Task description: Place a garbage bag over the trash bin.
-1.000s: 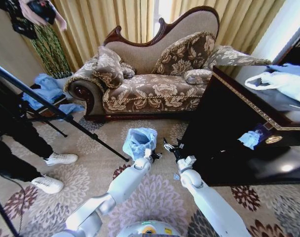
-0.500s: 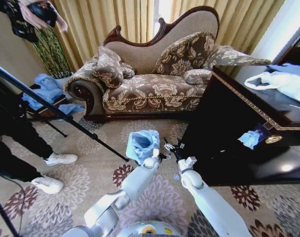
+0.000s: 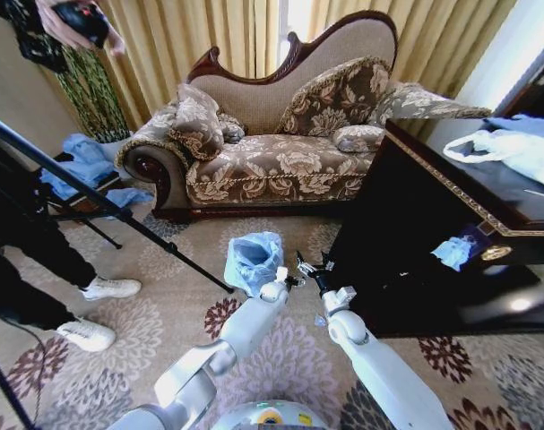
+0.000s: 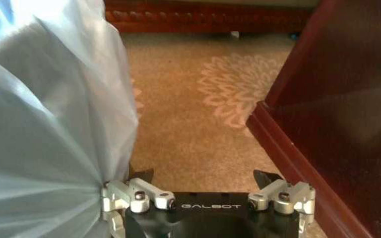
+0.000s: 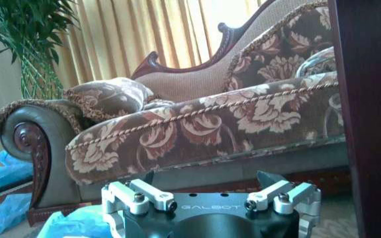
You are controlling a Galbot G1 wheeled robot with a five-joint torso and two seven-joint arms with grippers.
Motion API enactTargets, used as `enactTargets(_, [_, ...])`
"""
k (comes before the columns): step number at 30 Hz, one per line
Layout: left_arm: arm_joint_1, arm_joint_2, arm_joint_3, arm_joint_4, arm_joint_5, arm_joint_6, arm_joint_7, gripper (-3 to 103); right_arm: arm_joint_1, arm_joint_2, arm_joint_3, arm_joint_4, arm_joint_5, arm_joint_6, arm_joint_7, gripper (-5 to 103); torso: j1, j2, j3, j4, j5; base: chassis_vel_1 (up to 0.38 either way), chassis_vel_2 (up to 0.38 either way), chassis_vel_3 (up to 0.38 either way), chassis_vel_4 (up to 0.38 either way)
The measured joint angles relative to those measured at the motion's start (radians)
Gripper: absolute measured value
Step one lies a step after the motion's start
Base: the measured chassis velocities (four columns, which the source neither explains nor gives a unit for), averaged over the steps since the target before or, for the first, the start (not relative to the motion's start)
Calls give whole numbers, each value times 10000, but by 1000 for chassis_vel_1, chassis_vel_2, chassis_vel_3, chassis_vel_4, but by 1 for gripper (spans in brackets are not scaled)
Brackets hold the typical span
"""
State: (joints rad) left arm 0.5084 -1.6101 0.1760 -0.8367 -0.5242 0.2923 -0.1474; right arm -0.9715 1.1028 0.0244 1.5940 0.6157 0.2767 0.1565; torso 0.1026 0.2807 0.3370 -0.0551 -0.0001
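Observation:
The light-blue crinkly garbage bag (image 3: 253, 258) stands bunched on the carpet in front of the sofa. In the left wrist view the garbage bag (image 4: 45, 124) rises as a pleated wall. The trash bin is hidden; I cannot tell whether it is under the plastic. My left gripper (image 3: 286, 279) is low at the bag's right side. Close up the left gripper (image 4: 202, 177) is open, with the plastic against the outside of one finger (image 4: 137, 177) and only carpet between the fingers. My right gripper (image 3: 311, 266) hovers just right of it. In its own view the right gripper (image 5: 207, 177) is open and holds nothing, with bag plastic (image 5: 71, 224) low beside it.
A dark wooden cabinet (image 3: 433, 224) stands close on the right, with a white bag (image 3: 513, 148) on top and a blue scrap (image 3: 454, 252) at its front. The sofa (image 3: 272, 166) lies ahead. A tripod leg (image 3: 119, 210) and a person's white shoes (image 3: 97, 309) are left.
My left arm has swung a little to the right, bringing its gripper closer to the right gripper. The bag's top has shifted slightly. The right arm has hardly moved.

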Motion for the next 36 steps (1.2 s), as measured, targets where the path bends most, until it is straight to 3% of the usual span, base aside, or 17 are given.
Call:
enactTargets(15, [-166,6,-187,596,309,-253,556,100,-63,40,42,-39,-31,105,32,100,0,0,0,-2,-1,0,0,0,0])
enactTargets(36, [-238,23,-226,732,395,-352,630,100,-103,67,77,-118,-37,142,56,100,0,0,0,2,0,0,0,0,0])
